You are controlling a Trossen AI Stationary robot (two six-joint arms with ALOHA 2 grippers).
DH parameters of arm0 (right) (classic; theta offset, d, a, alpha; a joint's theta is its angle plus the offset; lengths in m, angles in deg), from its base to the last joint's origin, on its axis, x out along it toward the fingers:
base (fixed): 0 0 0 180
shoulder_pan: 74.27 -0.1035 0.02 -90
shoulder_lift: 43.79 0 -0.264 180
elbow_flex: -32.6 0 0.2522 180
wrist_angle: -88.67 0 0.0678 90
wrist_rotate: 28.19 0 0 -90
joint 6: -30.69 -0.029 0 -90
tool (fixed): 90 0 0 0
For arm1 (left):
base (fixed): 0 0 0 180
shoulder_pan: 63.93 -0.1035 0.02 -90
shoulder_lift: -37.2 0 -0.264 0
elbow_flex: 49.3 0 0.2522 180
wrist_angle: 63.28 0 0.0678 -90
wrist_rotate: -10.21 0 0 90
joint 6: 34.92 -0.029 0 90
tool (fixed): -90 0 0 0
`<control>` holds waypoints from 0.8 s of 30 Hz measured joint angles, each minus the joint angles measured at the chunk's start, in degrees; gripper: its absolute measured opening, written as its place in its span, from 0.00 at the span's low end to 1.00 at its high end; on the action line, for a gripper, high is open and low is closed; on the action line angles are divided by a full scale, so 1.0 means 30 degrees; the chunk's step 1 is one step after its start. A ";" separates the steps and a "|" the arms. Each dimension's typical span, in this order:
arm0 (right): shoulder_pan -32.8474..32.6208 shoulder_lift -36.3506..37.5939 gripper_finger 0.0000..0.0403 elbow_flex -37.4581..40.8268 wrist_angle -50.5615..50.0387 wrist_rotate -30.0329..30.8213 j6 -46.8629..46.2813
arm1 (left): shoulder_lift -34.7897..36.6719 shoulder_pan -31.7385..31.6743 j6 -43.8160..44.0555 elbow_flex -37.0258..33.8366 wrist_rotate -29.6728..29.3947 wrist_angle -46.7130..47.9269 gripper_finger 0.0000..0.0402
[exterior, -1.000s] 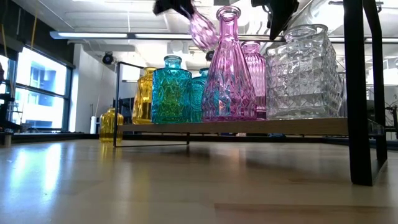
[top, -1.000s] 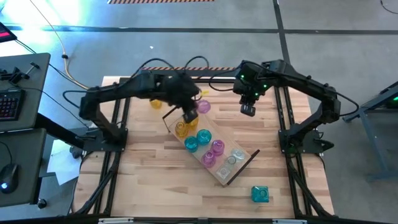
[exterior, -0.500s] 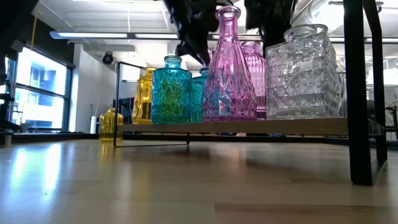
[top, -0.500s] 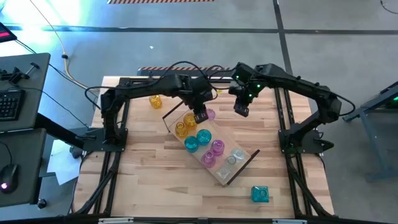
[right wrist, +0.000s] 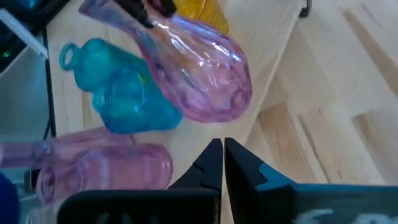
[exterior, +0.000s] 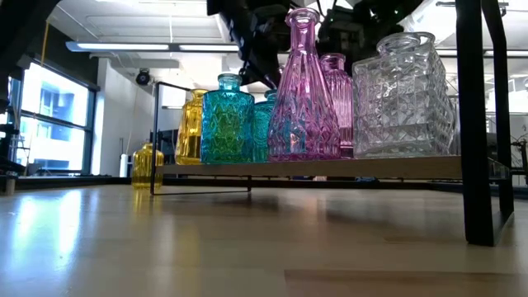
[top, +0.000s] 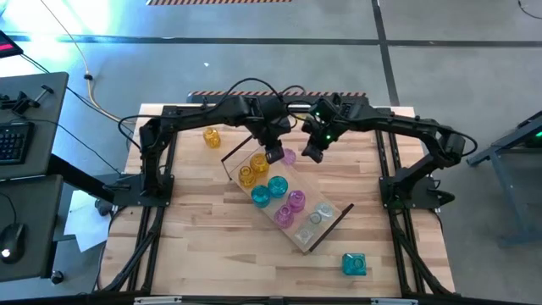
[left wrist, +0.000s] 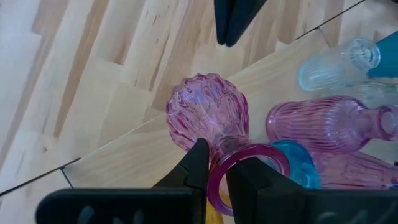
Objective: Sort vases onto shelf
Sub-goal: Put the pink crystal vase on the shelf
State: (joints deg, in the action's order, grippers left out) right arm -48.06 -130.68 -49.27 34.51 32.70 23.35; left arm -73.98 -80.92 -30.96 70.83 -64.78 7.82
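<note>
You had the left gripper (left wrist: 211, 177) pinch the round pink vase (left wrist: 208, 121) by its rim, clear of the shelf (left wrist: 137, 155), while the right gripper's (right wrist: 222, 163) fingers stayed pressed together, empty

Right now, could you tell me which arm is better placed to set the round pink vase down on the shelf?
Left. The left gripper already grips the round pink vase by its neck over the shelf, while the right gripper is shut, empty, just beside it.
</note>
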 joint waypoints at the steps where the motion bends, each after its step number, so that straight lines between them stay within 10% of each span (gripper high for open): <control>1: 0.0000 0.0000 0.00 0.0044 0.0141 0.0171 -0.0122 | 0.0000 -0.0010 -0.0038 0.0000 -0.0045 0.0000 0.06; 24: -0.0124 -0.0007 0.00 0.2824 0.2841 0.0369 -0.3226 | -0.1304 -0.0006 0.0538 -0.0058 0.0295 0.0006 0.06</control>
State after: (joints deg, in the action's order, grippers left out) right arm -48.43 -130.70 -40.80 43.03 33.81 13.67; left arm -77.89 -80.94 -29.34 70.66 -63.89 7.84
